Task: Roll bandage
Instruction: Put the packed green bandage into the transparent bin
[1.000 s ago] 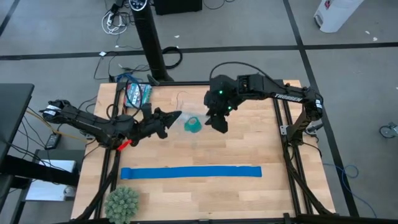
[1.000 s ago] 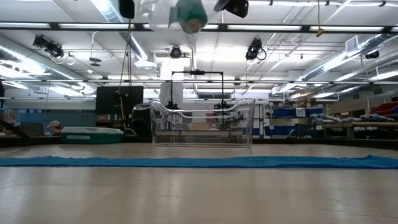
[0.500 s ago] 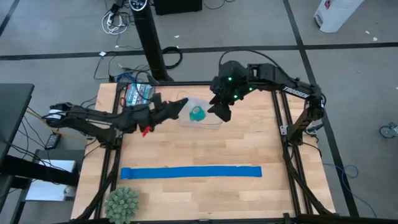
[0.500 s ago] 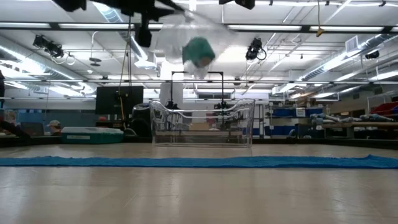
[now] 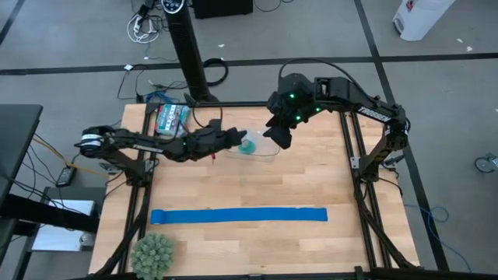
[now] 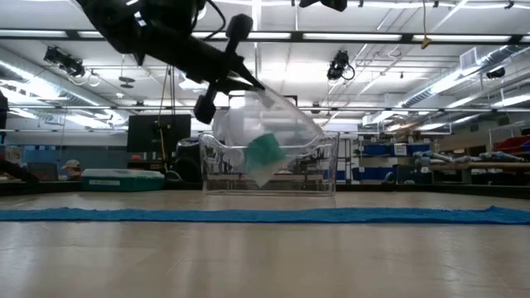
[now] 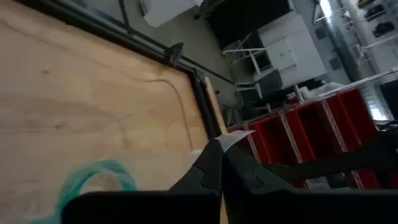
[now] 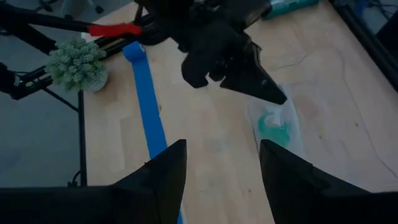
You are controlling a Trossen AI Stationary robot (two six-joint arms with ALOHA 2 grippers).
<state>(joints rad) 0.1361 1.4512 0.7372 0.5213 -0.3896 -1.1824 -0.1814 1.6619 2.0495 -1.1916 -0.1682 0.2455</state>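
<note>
Two pincers work over the bench (image 5: 257, 187). The left pincer (image 5: 236, 138) is pressed together on the edge of a clear bag (image 6: 273, 132), probably so the rolled bandage (image 6: 263, 155) stays inside, hanging above the bare tabletop. Just beside the bag, the right pincer (image 5: 280, 134) is spread and holds nothing.

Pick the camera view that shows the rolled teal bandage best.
Low view: the bandage hangs unobstructed inside a clear bag pinched by the left gripper. The high view shows it small, the right wrist view flattened under plastic, and the left wrist view only a blurred teal edge.
</note>
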